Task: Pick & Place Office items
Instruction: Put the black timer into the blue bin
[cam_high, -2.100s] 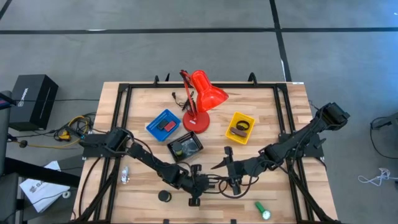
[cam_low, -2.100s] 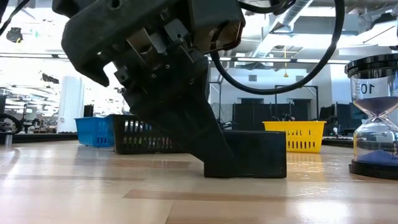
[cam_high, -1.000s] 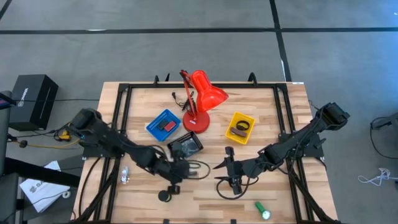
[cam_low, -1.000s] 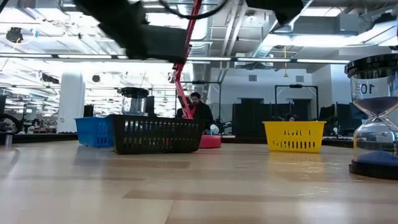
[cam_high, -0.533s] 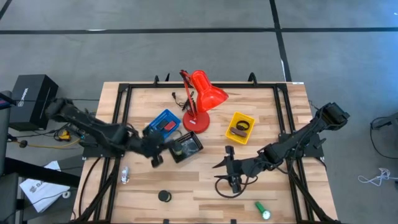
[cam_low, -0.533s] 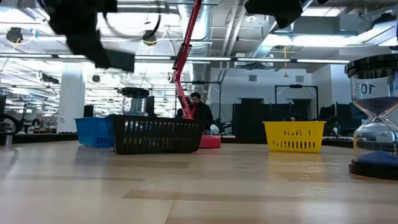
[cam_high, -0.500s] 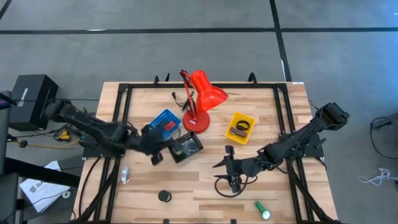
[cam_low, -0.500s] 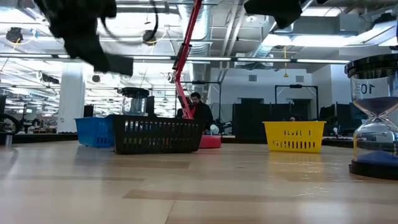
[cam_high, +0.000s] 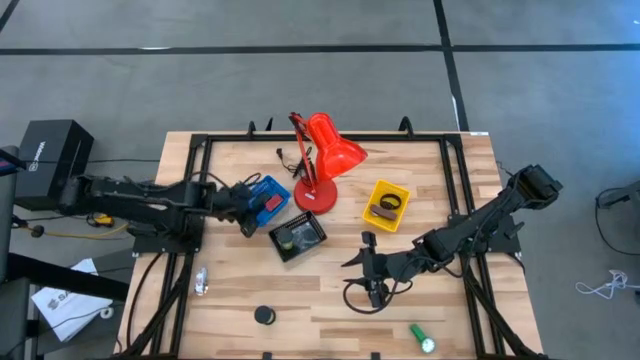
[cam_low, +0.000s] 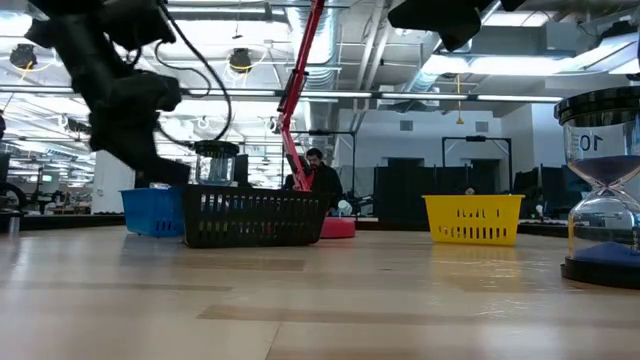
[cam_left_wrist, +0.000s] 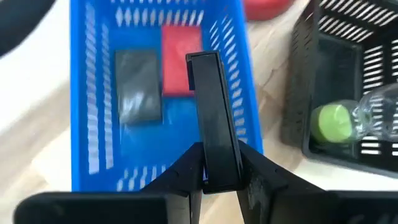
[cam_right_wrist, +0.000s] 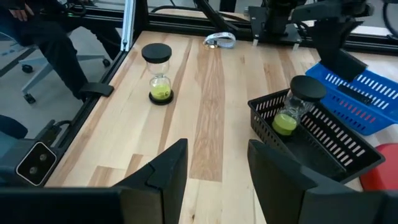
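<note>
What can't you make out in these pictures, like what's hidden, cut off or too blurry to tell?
- Yellow tray: high view shows a dark loop inside, too small to identify; low view shows only its wall.
- Left gripper: its fingers clamp a black rectangular item over the blue tray; the item hides part of the tray.
- Grey block in the blue tray: blurred in the left wrist view.
- Hourglass: cut off by the low view's edge.

left pincer (cam_left_wrist: 217, 169) grips a black block (cam_left_wrist: 214, 118) above the blue tray (cam_left_wrist: 99, 93) holding a red block (cam_left_wrist: 174, 59).
</note>
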